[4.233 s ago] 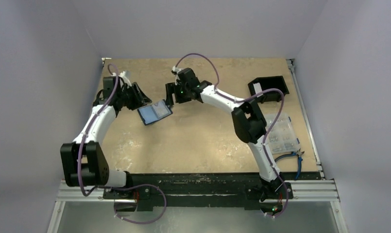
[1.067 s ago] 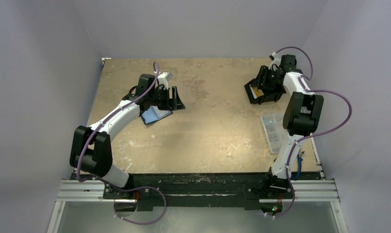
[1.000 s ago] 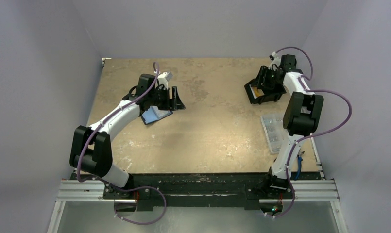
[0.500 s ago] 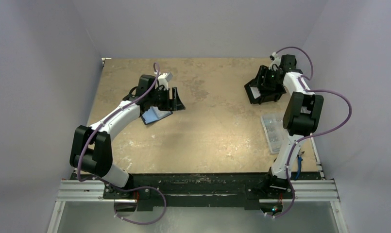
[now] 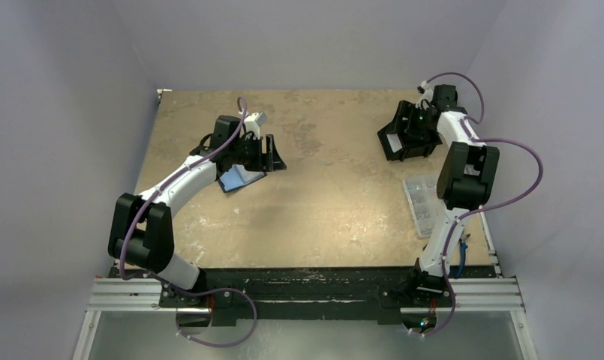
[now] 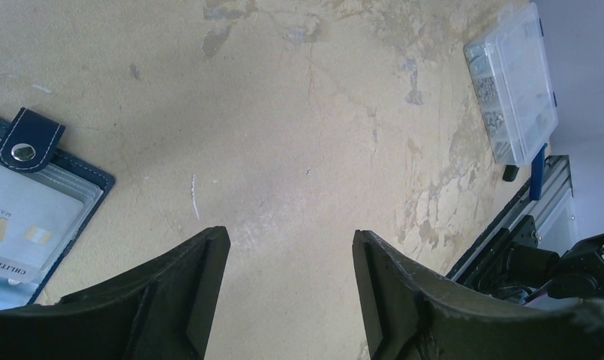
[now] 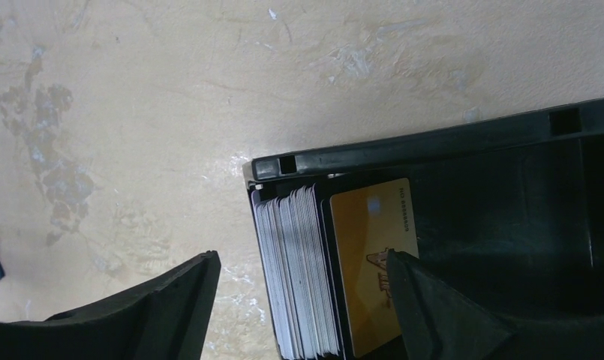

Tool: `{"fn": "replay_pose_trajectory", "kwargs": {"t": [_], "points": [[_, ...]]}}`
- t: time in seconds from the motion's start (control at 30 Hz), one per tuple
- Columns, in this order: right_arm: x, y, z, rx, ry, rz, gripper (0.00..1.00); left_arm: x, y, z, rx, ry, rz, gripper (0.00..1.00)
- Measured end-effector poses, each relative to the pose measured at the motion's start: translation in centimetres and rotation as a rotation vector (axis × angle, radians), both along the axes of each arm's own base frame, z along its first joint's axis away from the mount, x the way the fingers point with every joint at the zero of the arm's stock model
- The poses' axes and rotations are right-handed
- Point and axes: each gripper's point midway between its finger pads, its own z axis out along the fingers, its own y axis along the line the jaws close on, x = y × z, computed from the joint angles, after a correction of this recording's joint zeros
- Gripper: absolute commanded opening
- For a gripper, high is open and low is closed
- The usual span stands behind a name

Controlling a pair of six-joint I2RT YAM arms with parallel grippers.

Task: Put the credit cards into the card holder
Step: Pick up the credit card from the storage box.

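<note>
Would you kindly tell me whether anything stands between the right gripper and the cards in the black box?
Only the box's rim does. The right gripper is open over the black box, its fingers either side of the stack of cards, one over the gold card. The box's rim lies partly inside the gap between them.

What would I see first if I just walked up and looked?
Probably the gold card beside a pack of white cards in the black box at the far right, with the right claw open over them. On the left, the blue card holder lies open with a pale card inside, beside the open left claw.
</note>
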Motion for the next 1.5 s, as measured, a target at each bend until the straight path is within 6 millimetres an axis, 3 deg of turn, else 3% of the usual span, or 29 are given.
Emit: {"fn": "replay_pose_trajectory", "kwargs": {"t": [0.2, 0.37, 0.5, 0.9, 1.5], "points": [[0.1, -0.4, -0.4, -0.019, 0.026, -0.012, 0.99, 0.0, -0.1, 0.0, -0.003, 0.002, -0.004, 0.66], [-0.2, -0.3, -2.0, -0.019, 0.066, -0.007, 0.98, 0.0, -0.1, 0.0, -0.004, 0.002, -0.005, 0.66], [-0.4, 0.4, -2.7, -0.011, 0.086, 0.009, 0.93, -0.1, -0.1, 0.0, -0.006, 0.002, -0.007, 0.66], [-0.4, 2.1, -1.7, 0.069, 0.061, 0.063, 0.75, -0.2, -0.2, 0.0, -0.009, 0.004, -0.011, 0.66], [-0.4, 2.3, -1.2, 0.081, 0.049, 0.059, 0.47, -0.2, -0.2, 0.0, -0.012, 0.005, -0.013, 0.66]]}}
